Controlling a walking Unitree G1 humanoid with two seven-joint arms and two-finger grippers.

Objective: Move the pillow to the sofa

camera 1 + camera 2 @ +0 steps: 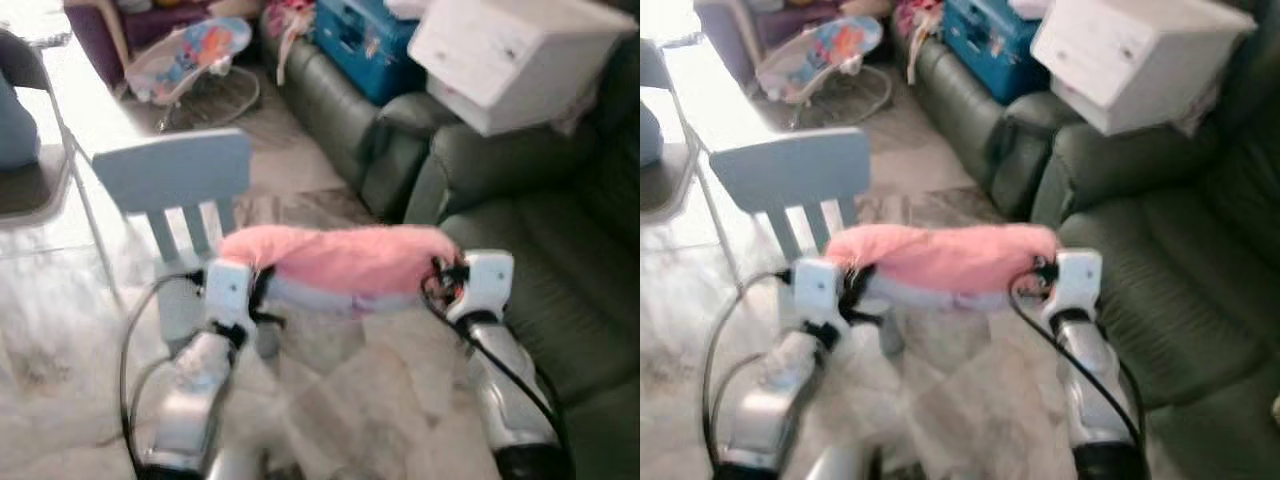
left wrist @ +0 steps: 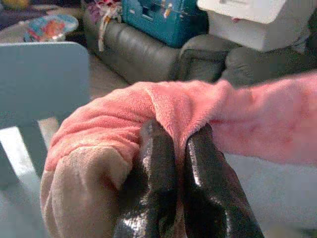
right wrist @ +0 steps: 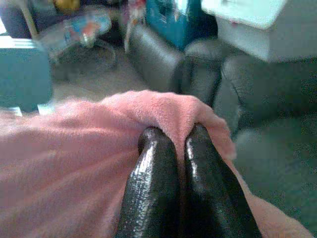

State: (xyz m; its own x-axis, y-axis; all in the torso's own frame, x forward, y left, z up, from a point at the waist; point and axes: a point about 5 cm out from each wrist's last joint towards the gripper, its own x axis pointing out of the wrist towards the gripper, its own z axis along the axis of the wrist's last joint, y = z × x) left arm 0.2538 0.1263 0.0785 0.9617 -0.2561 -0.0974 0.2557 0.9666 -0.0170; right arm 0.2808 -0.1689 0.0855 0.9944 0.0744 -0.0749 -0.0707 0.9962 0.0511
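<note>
A fluffy pink pillow (image 1: 345, 258) hangs in the air between my two arms, in front of a small light-blue chair (image 1: 172, 175). My left gripper (image 2: 179, 136) is shut on the pillow's left end, its black fingers (image 2: 156, 173) pinching a fold of pink fabric. My right gripper (image 3: 181, 134) is shut on the right end in the same way. The dark green sofa (image 1: 560, 270) stands to my right, its seat cushion just beside the right arm.
A white cabinet-like box (image 1: 510, 55) and a blue case (image 1: 360, 40) rest on the sofa further back. A baby bouncer (image 1: 190, 55) stands on the pale tiled floor (image 1: 60, 330) behind the chair. A folding chair (image 1: 30, 150) is at the far left.
</note>
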